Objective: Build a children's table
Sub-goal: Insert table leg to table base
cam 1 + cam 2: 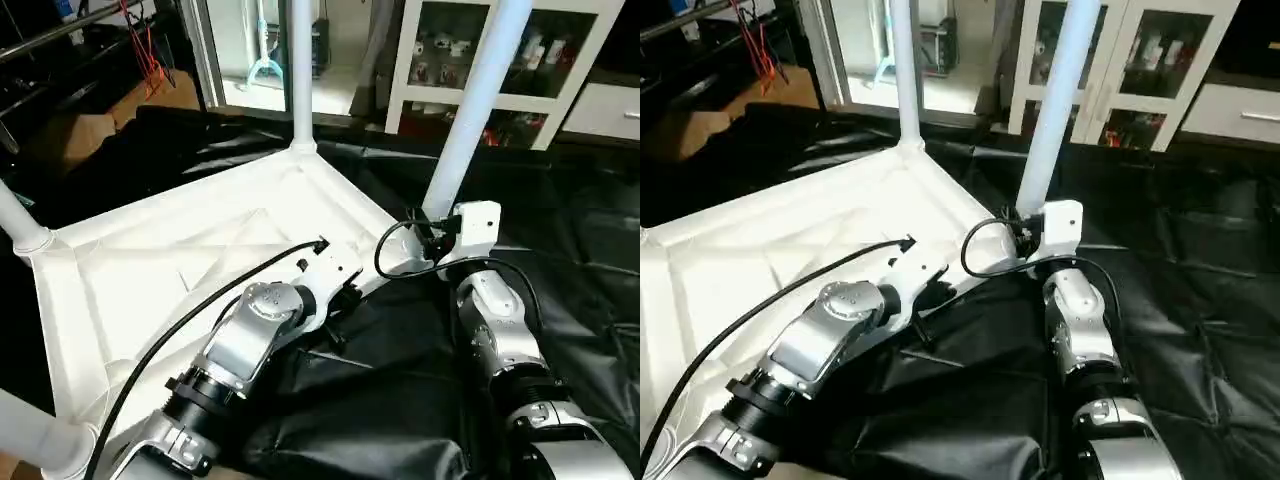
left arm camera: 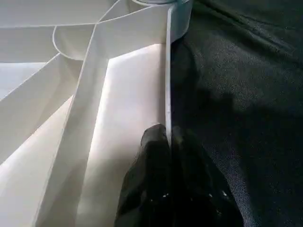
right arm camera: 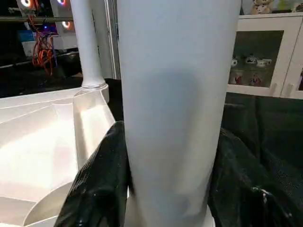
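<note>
While tabletop lies inverted, right gripper clasps fourth leg at socket; left gripper pinches rim. Next, probably: press leg home.

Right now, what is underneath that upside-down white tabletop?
The tabletop lies on a crinkled black sheet that spreads out beyond its edges. What is directly beneath its middle is hidden by the top itself, and the sheet covers whatever surface is below.
</note>
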Controlling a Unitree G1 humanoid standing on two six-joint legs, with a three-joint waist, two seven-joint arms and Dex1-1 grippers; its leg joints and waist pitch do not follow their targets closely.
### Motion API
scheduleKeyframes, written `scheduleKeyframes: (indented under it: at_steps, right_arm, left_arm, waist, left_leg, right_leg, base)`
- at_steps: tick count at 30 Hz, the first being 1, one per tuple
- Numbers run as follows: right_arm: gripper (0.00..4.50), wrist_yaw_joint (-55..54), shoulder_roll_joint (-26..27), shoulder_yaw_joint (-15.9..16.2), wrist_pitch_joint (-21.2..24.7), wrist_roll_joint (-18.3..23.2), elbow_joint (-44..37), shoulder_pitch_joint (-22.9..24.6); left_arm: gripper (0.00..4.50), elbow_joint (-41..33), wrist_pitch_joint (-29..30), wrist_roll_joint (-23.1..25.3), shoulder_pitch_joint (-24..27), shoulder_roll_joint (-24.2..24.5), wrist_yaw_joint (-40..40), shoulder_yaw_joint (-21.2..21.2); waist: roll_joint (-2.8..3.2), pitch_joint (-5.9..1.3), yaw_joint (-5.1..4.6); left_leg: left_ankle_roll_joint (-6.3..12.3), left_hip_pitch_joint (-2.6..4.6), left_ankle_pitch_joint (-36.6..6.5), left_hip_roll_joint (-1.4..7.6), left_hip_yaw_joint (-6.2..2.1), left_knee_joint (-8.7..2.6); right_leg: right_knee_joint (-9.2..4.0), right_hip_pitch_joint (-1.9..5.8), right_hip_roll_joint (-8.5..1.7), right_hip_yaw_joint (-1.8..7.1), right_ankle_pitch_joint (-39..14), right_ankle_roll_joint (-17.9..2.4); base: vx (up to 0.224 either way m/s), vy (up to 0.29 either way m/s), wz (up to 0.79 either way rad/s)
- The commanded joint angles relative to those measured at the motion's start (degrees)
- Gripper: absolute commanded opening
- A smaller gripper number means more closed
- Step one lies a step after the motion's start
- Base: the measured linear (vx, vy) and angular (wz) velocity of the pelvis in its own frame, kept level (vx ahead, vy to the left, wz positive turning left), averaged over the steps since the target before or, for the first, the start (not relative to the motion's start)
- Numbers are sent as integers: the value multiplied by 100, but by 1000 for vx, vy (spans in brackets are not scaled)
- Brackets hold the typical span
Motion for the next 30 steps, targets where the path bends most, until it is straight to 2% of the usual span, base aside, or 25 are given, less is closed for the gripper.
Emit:
scheduleKeyframes:
  at_steps: [1,19,20,21,22,23,25,27,28,30]
  right_arm:
    - [186,-281,-61,-138,561,-140,1051,542]
    - [186,-281,-61,-138,561,-140,1051,542]
    - [186,-700,116,-96,367,-294,1100,433]
    - [186,-642,203,-72,178,-301,1043,346]
    - [186,-522,295,-49,-44,-291,969,244]
    - [186,-477,311,-42,-89,-286,951,224]
    - [186,-257,374,-9,-256,-252,874,154]
    - [186,-249,379,-7,-256,-250,873,153]
    - [186,-235,377,10,-261,-264,869,147]
    - [186,-213,393,13,-268,-262,860,142]
  left_arm:
    - [0,-122,4,149,-172,187,395,308]
    - [0,-122,4,149,-172,187,395,308]
    - [0,-82,242,256,-256,-52,747,307]
    - [0,24,176,268,-299,-59,851,367]
    - [0,154,78,274,-346,-39,953,449]
    - [0,180,50,271,-353,-28,966,468]
    - [0,283,-78,256,-373,24,994,537]
    - [0,289,-81,255,-375,23,994,538]
    - [0,298,-83,253,-382,22,992,539]
    - [0,299,-74,244,-389,18,1001,542]
  waist:
    - [20,-139,-54]
    - [18,-72,-78]
    - [18,-70,-79]
    - [138,-73,-70]
    - [80,-61,-96]
    - [58,-66,-91]
    - [46,-68,-89]
    - [62,-76,-111]
    - [37,-64,-120]
    - [58,-93,-136]
  left_leg:
    - [340,9,-902,326,-133,-435]
    - [151,10,-1365,338,-141,-521]
    - [134,14,-1386,340,-141,-526]
    - [62,30,-1404,355,-153,-534]
    - [20,31,-1505,352,-151,-542]
    - [12,43,-1612,335,-141,-536]
    - [100,22,-1507,328,-138,-525]
    - [274,-39,-989,331,-143,-500]
    - [324,-51,-907,329,-139,-494]
    - [469,-63,-662,329,-141,-471]
  right_leg:
    - [-520,127,-519,340,107,-1286]
    - [-614,69,-530,365,-561,-1145]
    - [-620,64,-534,369,-593,-1136]
    - [-595,53,-545,370,-562,-1153]
    - [-618,38,-543,365,-607,-1186]
    - [-636,34,-534,368,-741,-1165]
    - [-632,48,-545,382,-672,-1180]
    - [-566,97,-545,369,-28,-1261]
    - [-558,99,-545,366,92,-1281]
    - [-521,122,-547,346,400,-1337]
  base:
    - [0,0,0]
    - [0,0,0]
    - [0,0,0]
    - [0,0,0]
    - [0,0,0]
    - [0,0,0]
    - [0,0,0]
    - [0,0,0]
    - [0,0,0]
    - [0,0,0]
